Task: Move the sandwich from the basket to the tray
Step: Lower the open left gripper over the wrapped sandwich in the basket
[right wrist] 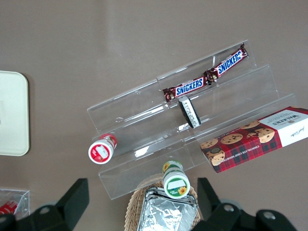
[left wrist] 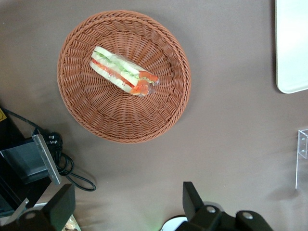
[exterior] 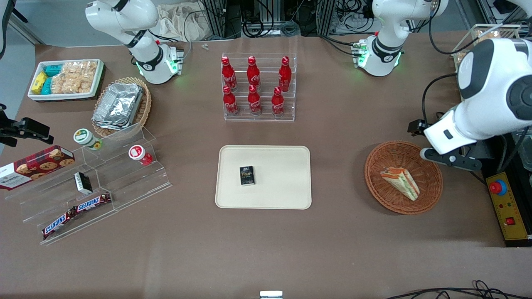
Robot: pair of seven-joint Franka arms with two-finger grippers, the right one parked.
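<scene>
You see the flat cream-beige rectangular tray (exterior: 286, 195) mid-tabletop, cut off in the wrist view. The round reddish-brown wicker basket (exterior: 376, 182) holds the clear-wrapped triangular sandwich (exterior: 401, 182). Your gripper (left wrist: 129, 204) hovers spread, empty, beside the basket's rim, fingertips (left wrist: 187, 192) only partly visible.

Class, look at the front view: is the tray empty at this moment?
No. A small dark box lies on the tray, while the sandwich is in the basket and the open gripper hovers beside it.
</scene>
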